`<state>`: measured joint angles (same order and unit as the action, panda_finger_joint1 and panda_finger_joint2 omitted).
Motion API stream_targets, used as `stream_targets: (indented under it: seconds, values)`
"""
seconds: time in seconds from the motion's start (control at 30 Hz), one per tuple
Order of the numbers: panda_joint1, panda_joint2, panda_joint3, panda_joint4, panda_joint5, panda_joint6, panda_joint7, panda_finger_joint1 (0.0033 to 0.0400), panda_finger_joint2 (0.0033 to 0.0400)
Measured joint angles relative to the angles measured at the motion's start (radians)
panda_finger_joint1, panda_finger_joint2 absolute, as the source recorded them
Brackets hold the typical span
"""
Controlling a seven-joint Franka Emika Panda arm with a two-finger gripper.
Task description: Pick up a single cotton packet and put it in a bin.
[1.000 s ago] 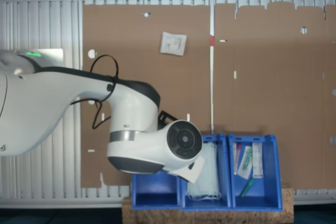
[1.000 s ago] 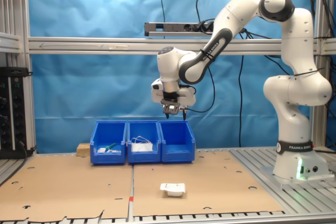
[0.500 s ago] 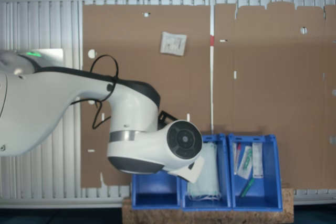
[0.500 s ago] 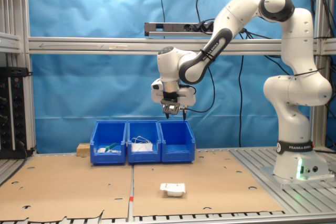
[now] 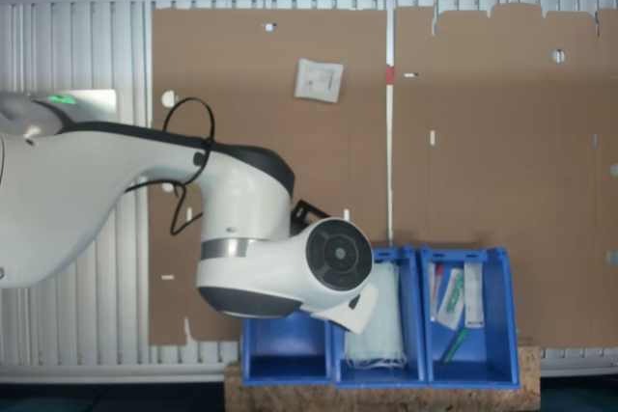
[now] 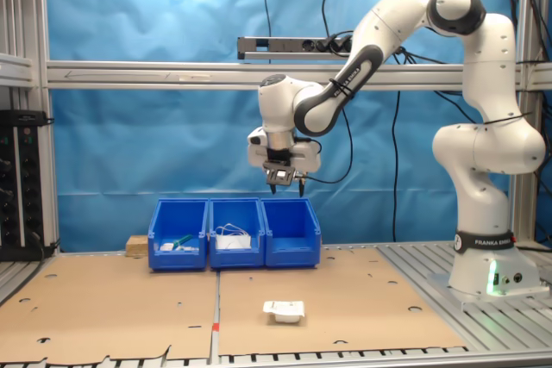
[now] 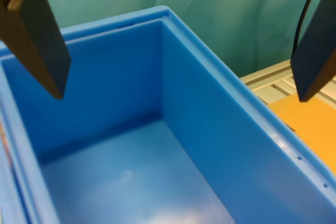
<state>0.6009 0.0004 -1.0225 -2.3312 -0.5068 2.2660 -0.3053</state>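
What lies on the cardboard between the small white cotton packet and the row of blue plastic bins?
Nothing: in both exterior views the brown cardboard between the small white cotton packet and the blue plastic bins is bare.

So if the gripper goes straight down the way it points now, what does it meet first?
Most likely the bare floor of the bin below it. The gripper is open and holds nothing, and the way down looks free.

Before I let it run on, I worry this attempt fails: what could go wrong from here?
The gripper hangs open over the bin with nothing between its fingers, while the cotton packet lies on the cardboard. A release here would likely drop nothing, and the bin looks bare inside.
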Motion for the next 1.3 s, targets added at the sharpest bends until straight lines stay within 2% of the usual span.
stream_targets:
  seconds: [0.23, 0.43, 0.87, 1.2, 1.3]
  values:
    - [0.02, -0.042, 0.013, 0.016, 0.0, -0.004, 0.0, 0.04, 0.04]
    - [0.051, -0.104, 0.044, 0.045, 0.0, -0.01, 0.0, 0.04, 0.04]
    - [0.123, -0.239, 0.168, 0.08, 0.0, -0.022, 0.0, 0.04, 0.04]
    - [0.191, -0.303, 0.249, 0.081, 0.002, -0.09, 0.0, 0.04, 0.04]
    - [0.224, -0.32, 0.272, 0.081, 0.003, -0.122, 0.0, 0.04, 0.04]
